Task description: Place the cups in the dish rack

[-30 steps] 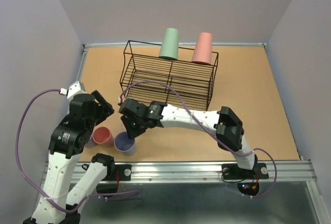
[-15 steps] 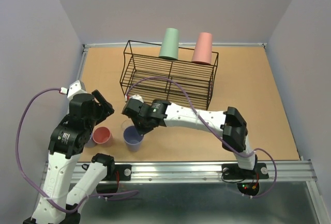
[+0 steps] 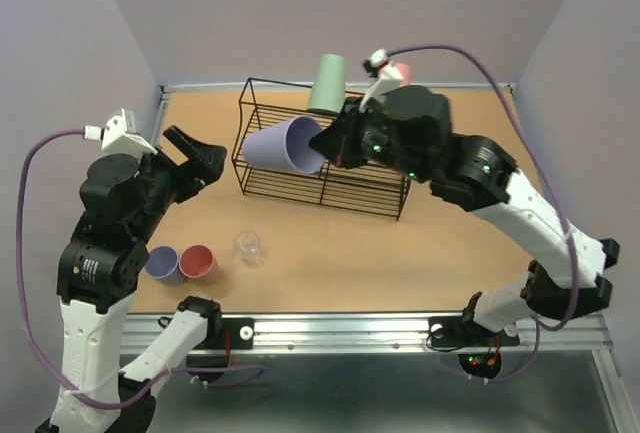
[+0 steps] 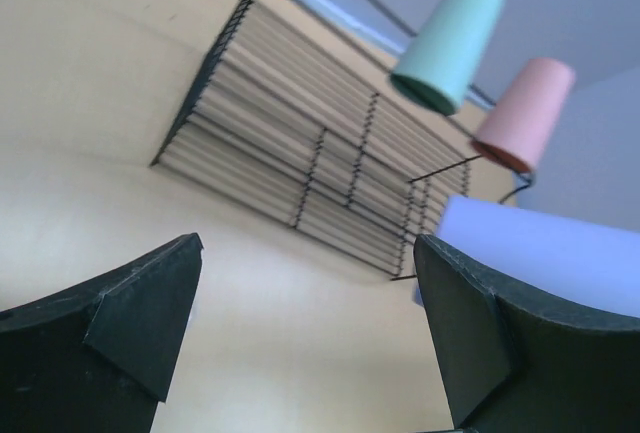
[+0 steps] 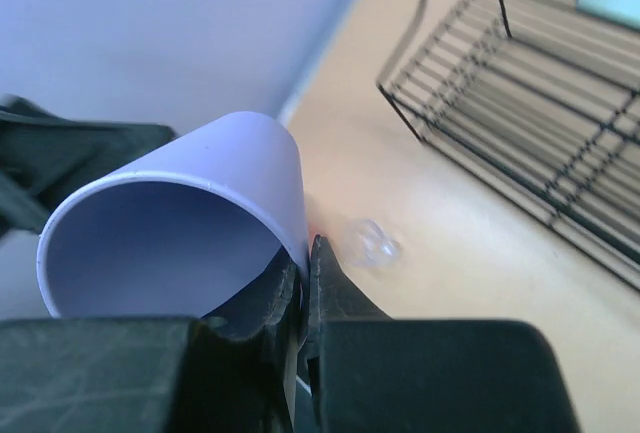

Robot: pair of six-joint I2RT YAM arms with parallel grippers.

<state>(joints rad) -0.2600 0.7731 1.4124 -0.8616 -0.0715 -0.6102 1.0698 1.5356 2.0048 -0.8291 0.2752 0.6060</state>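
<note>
**STATUS: RIGHT CLAW HOLDS A CUP AT THE DISH RACK; LEFT CLAW WIDE AND EMPTY**

1. Near zone. Three cups stand mouth-up on the table (image 3: 480,243), below the left claw (image 3: 197,156) and nearer to the arm bases than it. The standing lavender cup (image 3: 162,264) and the near salmon cup (image 3: 198,262) sit just beside each other. The small clear cup (image 3: 249,246) stands apart, toward the right-claw side of the pair.

2. Left claw. It is raised above the table with its jaws spread wide. Nothing is between the fingers (image 4: 130,323). It faces the dish rack (image 3: 320,178), which lies beyond it.

3. Right claw (image 3: 322,145). The jaws are pressed together on the rim wall of the held lavender cup (image 3: 283,145), one finger inside the mouth and one outside. The cup lies on its side, with its mouth at the claw and its base pointing toward the left claw. It is over the left part of the dish rack. Contact between cup and rack cannot be determined.

4. Far zone. Beyond both claws, the green cup (image 3: 327,84) and the far salmon cup (image 4: 525,113) stand mouth-down at the far top edge of the dish rack. The right arm hides most of the far salmon cup from above.
</note>
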